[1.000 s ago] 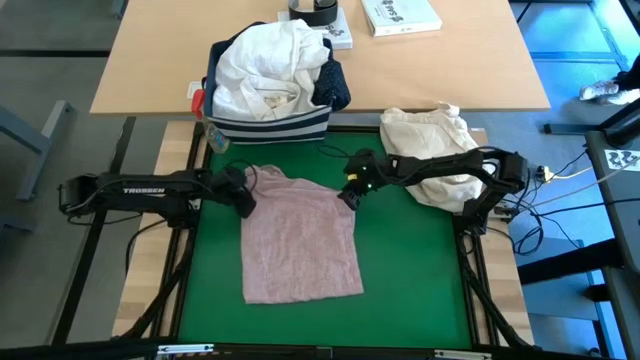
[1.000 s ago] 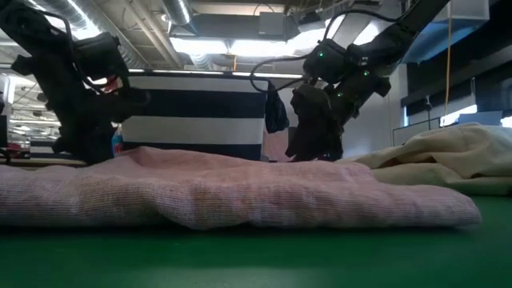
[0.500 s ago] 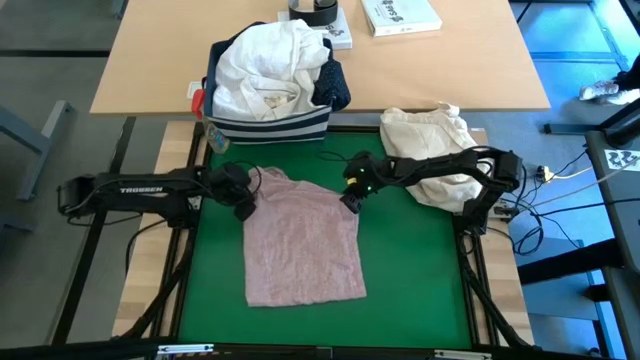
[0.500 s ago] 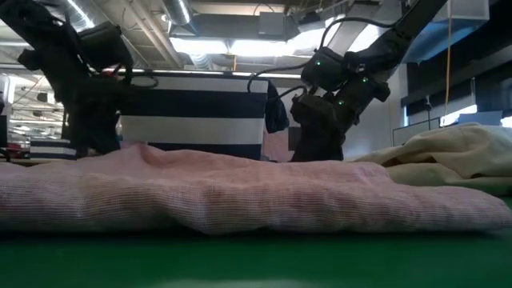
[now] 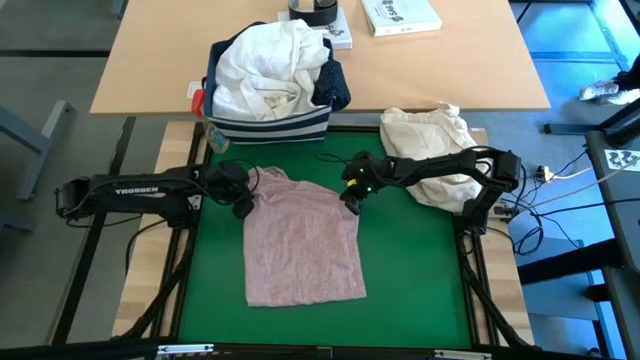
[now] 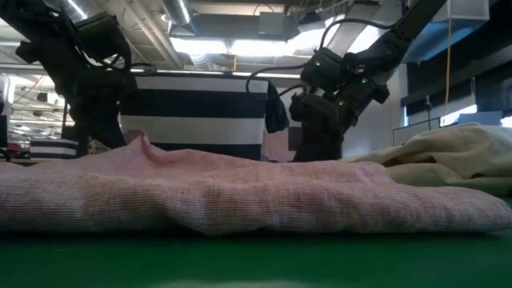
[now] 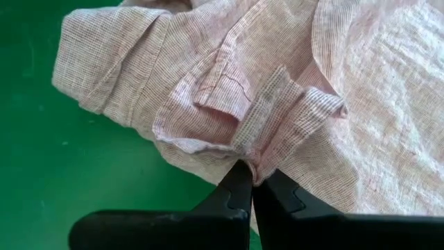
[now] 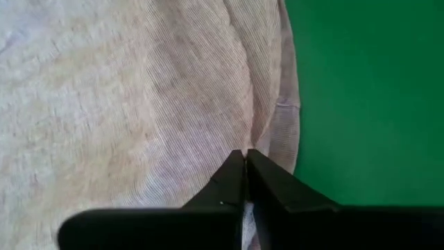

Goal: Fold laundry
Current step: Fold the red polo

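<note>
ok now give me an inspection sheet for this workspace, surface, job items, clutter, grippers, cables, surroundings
surface: green mat in a black frame, wooden table behind it
job's things: pale pink woven top spread flat on the mat; white shirt and a navy dotted garment piled in the navy white-striped fabric bin
clutter: cream-beige cloth bundle at the mat's far right corner; book and a dark tape roll on the wooden table
grippers: left gripper shut on the top's far left corner; right gripper shut on its far right edge
cables: black cables beside the right arm's base
surroundings: blue floor at right, ceiling lights in the low view
</note>
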